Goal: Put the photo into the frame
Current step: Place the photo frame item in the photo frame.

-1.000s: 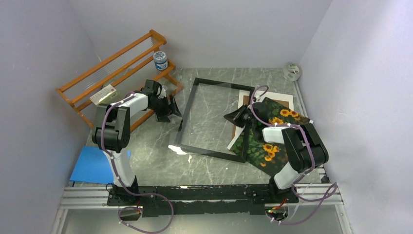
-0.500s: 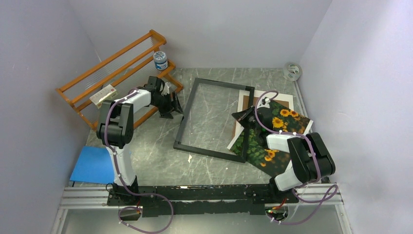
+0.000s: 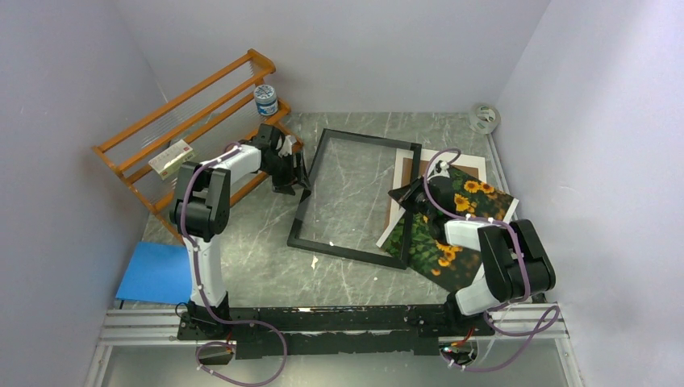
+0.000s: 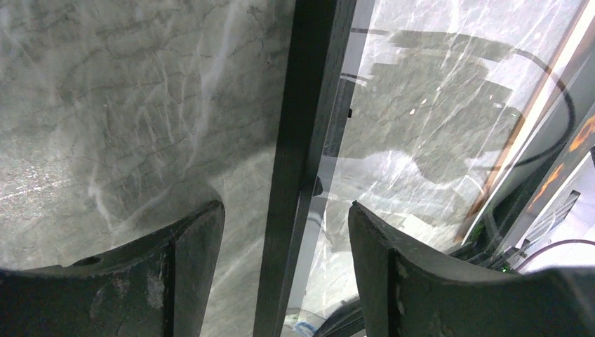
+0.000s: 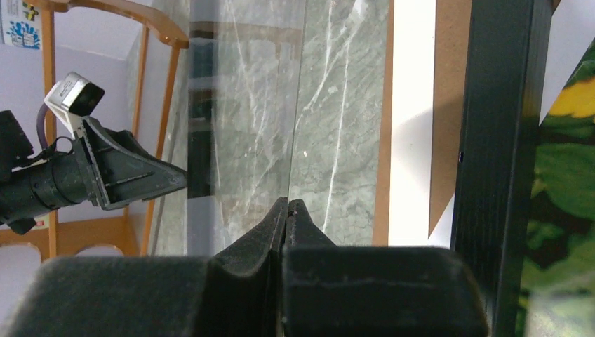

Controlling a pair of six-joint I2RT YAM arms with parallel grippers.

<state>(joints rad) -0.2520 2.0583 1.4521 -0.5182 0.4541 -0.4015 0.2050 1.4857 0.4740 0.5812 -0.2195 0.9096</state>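
Observation:
The black frame (image 3: pixel 347 251) lies flat mid-table, with a clear pane in it. My left gripper (image 3: pixel 300 179) is at the frame's left bar. In the left wrist view its jaws are open and straddle that bar (image 4: pixel 309 91) without touching it, gripper (image 4: pixel 284 217). My right gripper (image 3: pixel 401 196) sits just inside the frame's right bar (image 5: pixel 498 140). It is shut (image 5: pixel 288 203), with its tips at a thin clear edge; whether it pinches that edge I cannot tell. The sunflower photo (image 3: pixel 440 250) lies face up, partly under the frame's right side and under my right arm, and shows at the right wrist view's edge (image 5: pixel 568 182).
A brown backing board (image 3: pixel 405 173) with a white border lies under the frame's far right corner. The orange rack (image 3: pixel 193 105) stands at the back left with a jar (image 3: pixel 265 100) and a small box (image 3: pixel 171 157). A blue sheet (image 3: pixel 153 272) lies near left, a tape roll (image 3: pixel 484 118) far right.
My left gripper has moved right from beside the rack to the frame's left bar, its jaws narrowing a little. The clear pane's corner no longer sticks out past the frame's near left corner, and the right arm has shifted right.

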